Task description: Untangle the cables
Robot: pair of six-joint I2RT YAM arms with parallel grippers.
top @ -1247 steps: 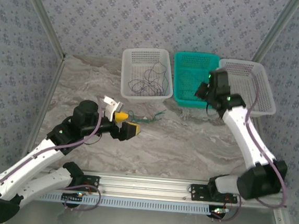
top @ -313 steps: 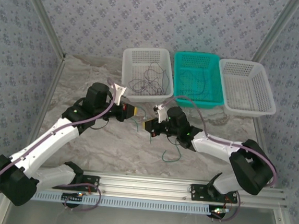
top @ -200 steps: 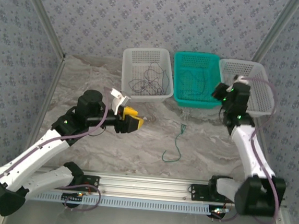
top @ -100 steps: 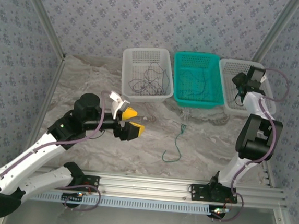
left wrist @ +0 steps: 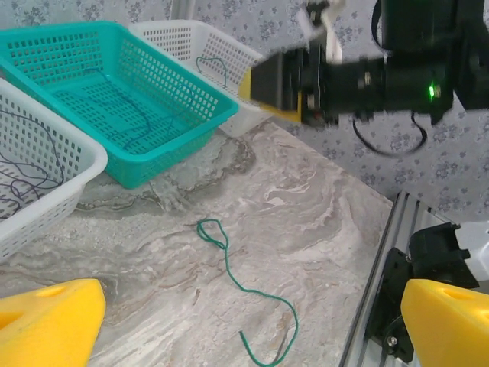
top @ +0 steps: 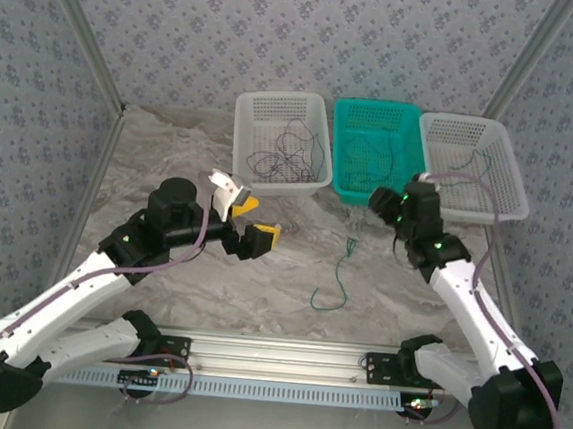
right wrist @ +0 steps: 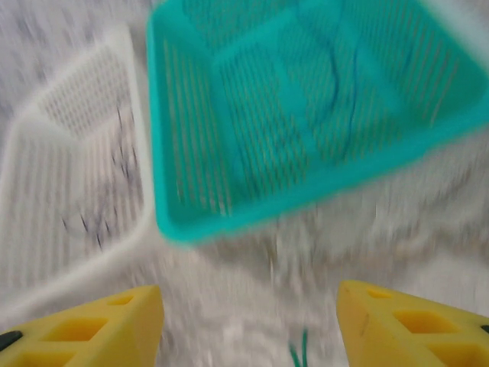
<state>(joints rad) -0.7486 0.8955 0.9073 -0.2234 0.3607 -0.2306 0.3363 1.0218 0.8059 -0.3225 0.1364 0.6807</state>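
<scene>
A green cable (top: 338, 276) lies loose on the table (top: 171, 154) at centre frame. The left gripper (top: 257, 221), to its left, has jaws spread wide and empty. The right gripper (right wrist: 248, 325), to its upper right, is likewise spread.

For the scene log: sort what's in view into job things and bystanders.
Job: loose green cable; dark cables; blue cable; left white basket; teal basket; right white basket; left gripper, right gripper, both open.
Bystanders: rail.
</scene>
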